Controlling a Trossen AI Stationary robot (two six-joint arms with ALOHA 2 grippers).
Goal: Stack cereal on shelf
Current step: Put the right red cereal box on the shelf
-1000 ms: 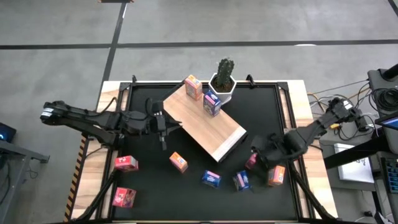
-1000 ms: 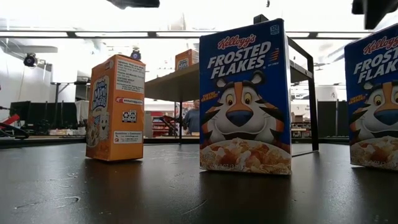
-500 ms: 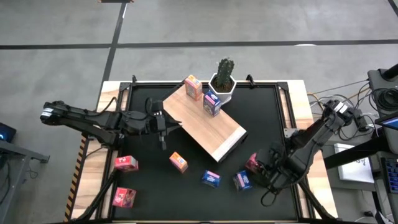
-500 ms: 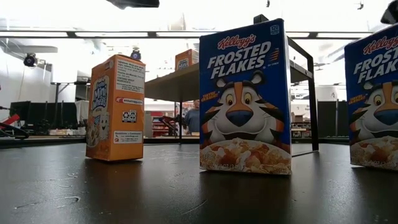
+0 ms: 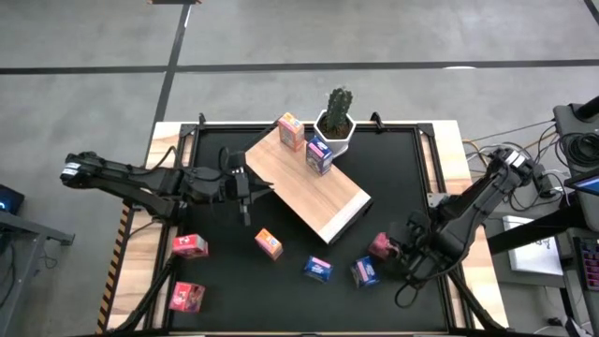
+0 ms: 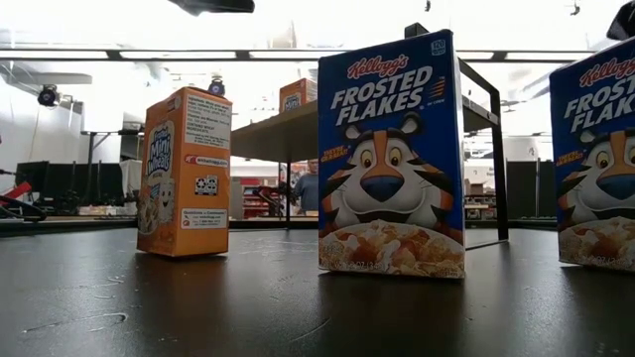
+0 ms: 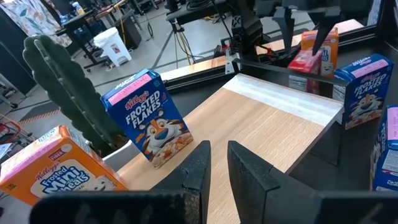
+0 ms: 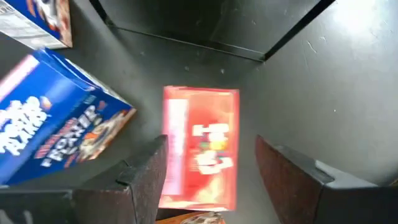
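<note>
High view: your right gripper (image 5: 404, 245) sits at the lower right of the frame, just beside the red cereal box (image 5: 380, 246), which stands on the black tabletop (image 5: 281, 281) below the lower right corner of the shelf (image 5: 309, 187). The right arm is far nearer to that box than the left. The arm reaches in from the right edge, elbow bent, wrist pointing down and left. Your left gripper (image 5: 245, 187) waits at centre left, just beside the shelf's left edge.

Low view: parts of both grippers show at the top edge. You see an orange cereal box (image 6: 185, 174) at centre left and a blue Frosted Flakes box (image 6: 392, 159) at centre, both upright.

Left wrist view: the left fingers (image 7: 196, 168) at the bottom centre stand slightly apart, with nothing between them, aimed across the shelf board (image 7: 261, 130). A blue box on the shelf (image 7: 152, 118) stands upright beside the cactus (image 7: 65, 87).

Right wrist view: the red box (image 8: 200, 146) stands upright at the centre of the frame, the long side of its top running top to bottom, below and between your spread right fingers (image 8: 146, 174). The jaws are parted wide and grip nothing yet; they are still above the box, so lowering looks like the next call. A blue box (image 8: 53, 118) lies close at the left and could be nudged.
</note>
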